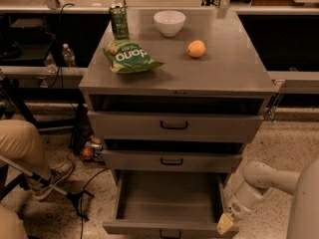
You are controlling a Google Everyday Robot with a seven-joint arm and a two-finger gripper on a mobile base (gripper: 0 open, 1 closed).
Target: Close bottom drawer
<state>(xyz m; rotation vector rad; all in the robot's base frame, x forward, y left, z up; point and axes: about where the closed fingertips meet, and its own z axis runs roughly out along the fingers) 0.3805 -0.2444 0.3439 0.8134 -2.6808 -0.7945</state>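
- Hand [225, 224] low right, at right front corner of bottom drawer [169, 200]; released or clenched: cannot tell.
- Bottom drawer pulled well out, lowest of three.
- On tabletop [224, 68]: green snack bag [127, 57], white lettering upside down, unreadable; green can [119, 21], label unreadable; white bowl [169, 22]; orange [196, 49].
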